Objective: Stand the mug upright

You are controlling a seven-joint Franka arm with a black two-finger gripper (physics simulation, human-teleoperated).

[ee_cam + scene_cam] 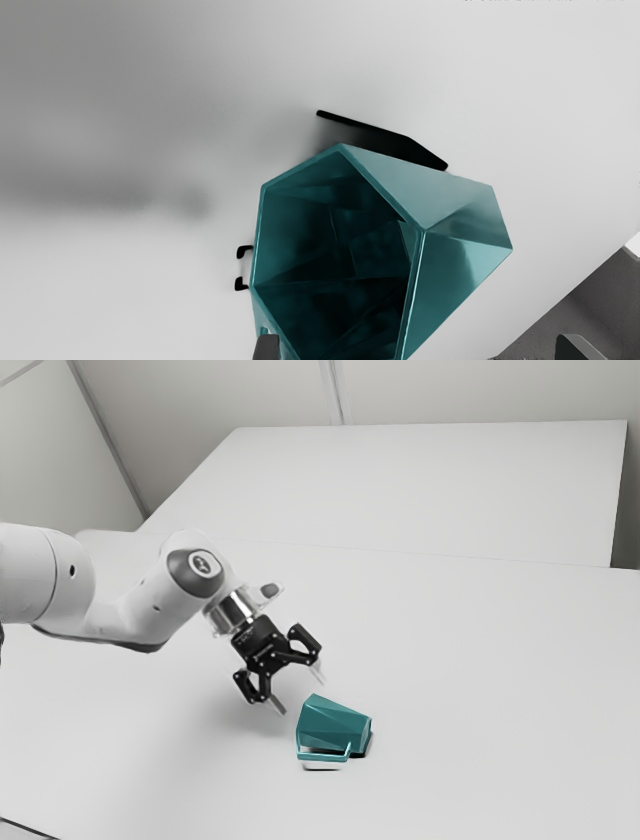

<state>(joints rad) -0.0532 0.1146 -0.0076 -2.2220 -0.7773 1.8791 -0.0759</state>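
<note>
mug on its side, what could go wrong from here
The mug lies with its mouth toward the open gripper, so a fingertip could bump the rim and push it away. The handle, jutting from one side, might catch a finger. Closing on those slanted sides might also slip.

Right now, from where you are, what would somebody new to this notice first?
Probably the teal mug, the one strong colour on the pale table, lying on its side with its dark, angular mouth facing my wrist camera. Next, the white arm reaching in from the exterior view's left, its black jaws spread open toward the mug.
</note>
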